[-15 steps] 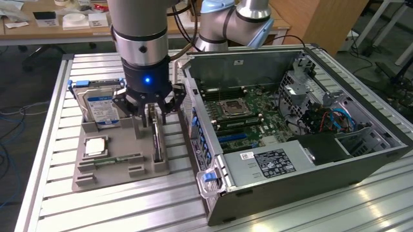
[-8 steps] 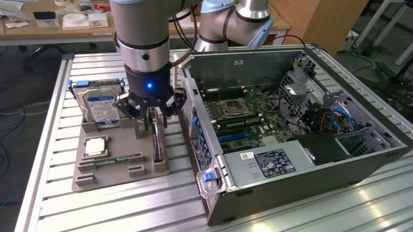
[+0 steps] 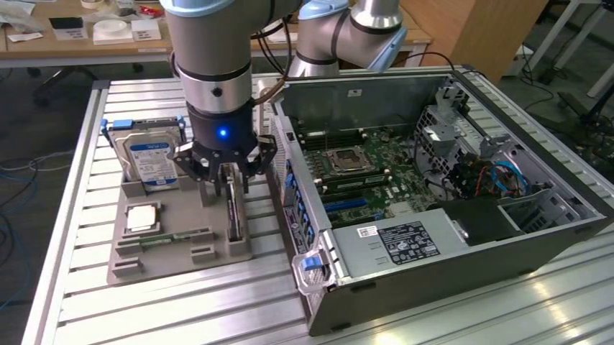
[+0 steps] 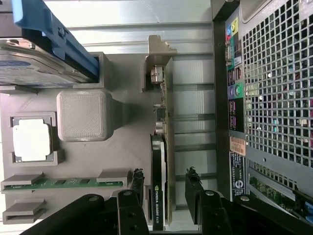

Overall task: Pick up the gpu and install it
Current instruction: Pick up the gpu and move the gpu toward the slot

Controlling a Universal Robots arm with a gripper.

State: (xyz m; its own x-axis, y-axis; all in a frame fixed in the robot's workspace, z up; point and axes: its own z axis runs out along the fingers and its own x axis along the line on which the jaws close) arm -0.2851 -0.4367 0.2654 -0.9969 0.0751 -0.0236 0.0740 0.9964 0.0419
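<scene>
Plainly, the gpu (image 4: 168, 127) stands on edge in a slot of the grey holder (image 3: 182, 255) on the desk (image 3: 144, 309), just beside the open computer case (image 3: 479, 280). The hand (image 4: 165, 172) hangs over it, spread, one finger on each side of the card and neither touching it.

I judge the card light and stiff but fragile. Its bare board and contact edge should not be squeezed. The safest hold looks to be across the two flat faces at the black cooler (image 4: 157, 186), where the fingers (image 4: 138, 188) now line up.

The wrist view makes the gap on each side of the card clear, and the green board's thin edge. The exterior view gives the motherboard (image 3: 369, 169) inside the case, and the hard drive (image 3: 154, 154) upright at the holder's far end.
</scene>
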